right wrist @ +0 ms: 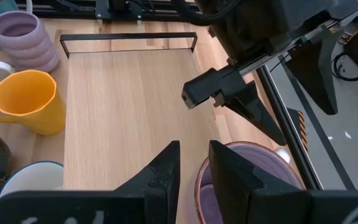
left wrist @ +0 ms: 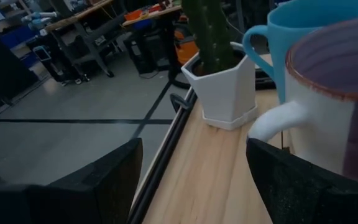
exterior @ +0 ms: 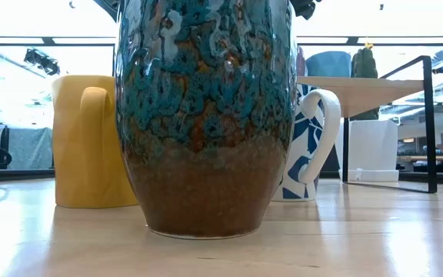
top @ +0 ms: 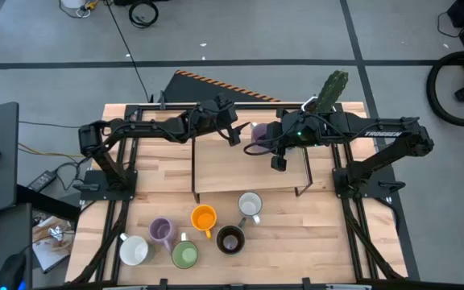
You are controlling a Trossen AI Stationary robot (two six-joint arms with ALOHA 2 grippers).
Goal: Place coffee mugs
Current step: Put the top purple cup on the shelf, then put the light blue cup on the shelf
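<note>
The right claw (right wrist: 192, 168) is clamped on the rim of a lavender mug (right wrist: 247, 177), one finger inside and one outside, a grip that keeps the mug upright over the far right part of the raised shelf (top: 240, 165). The left claw (top: 234, 133) hangs just beside it with its fingers (left wrist: 104, 180) wide apart and nothing between them, probably to leave the mug clear. A blue mug (left wrist: 303, 37) and a cactus pot (left wrist: 222, 87) stand at the shelf's far right corner. Six more mugs wait near the desk's (top: 329, 242) front edge: white (top: 133, 250), lavender (top: 162, 231), green (top: 185, 255), orange (top: 204, 217), dark brown (top: 230, 240) and grey (top: 250, 205). The right arm reads "TROSSEN".
</note>
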